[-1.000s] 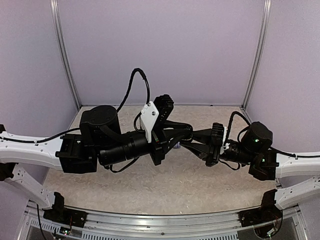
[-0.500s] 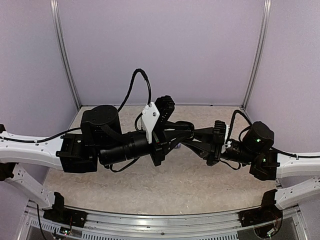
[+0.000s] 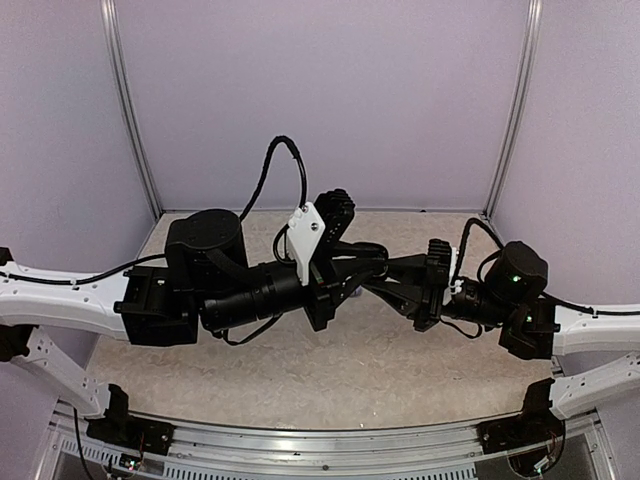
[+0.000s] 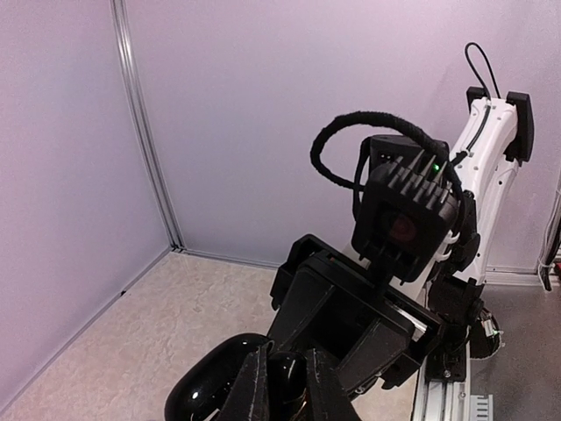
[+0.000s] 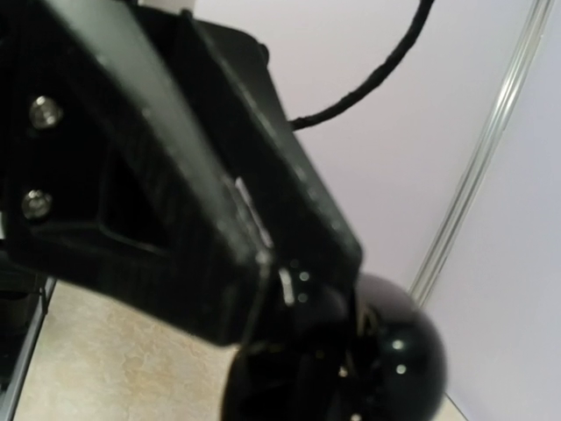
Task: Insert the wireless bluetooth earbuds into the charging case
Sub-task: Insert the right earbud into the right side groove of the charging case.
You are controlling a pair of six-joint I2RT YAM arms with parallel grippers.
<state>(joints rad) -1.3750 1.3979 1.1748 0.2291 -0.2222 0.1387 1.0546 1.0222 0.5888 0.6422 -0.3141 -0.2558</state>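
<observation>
Charging case [image 4: 206,390], glossy black, hangs above the table [image 3: 350,385] between left gripper [image 4: 287,390] and right gripper [image 3: 385,285], both narrow-jawed, likely steadied for seating an earbud; whose grip, I cannot tell.

I see white arm links [image 3: 60,300], black motor housings [image 3: 205,250], a looped braided black cable [image 3: 285,150], a white camera bracket [image 3: 305,235], and a matte black left gripper [image 4: 287,390].

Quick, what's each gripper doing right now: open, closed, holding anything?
Left gripper: fingers close together at the black case; grip cannot be told.
Right gripper: also at the case; cannot be told.
</observation>
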